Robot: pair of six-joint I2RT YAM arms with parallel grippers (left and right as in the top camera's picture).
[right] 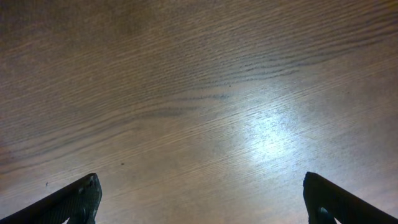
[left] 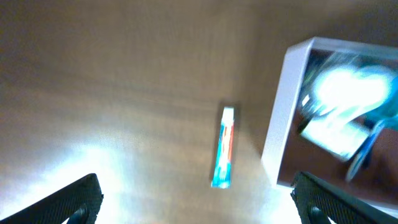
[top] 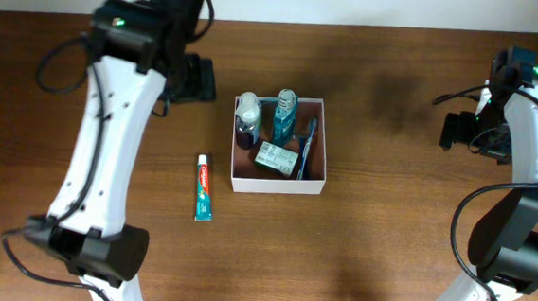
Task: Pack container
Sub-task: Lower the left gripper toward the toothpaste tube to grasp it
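Pincers [left: 199, 208] [right: 199, 208] two, container [top: 277, 186] one, toothpaste [top: 204, 188] one.

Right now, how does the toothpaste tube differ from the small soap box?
The toothpaste tube lies on the table left of the container; the soap box lies inside it. The tube is long and narrow, the soap box short and blocky. The tube shows red, white and teal; the soap box green and white. Both lie flat.
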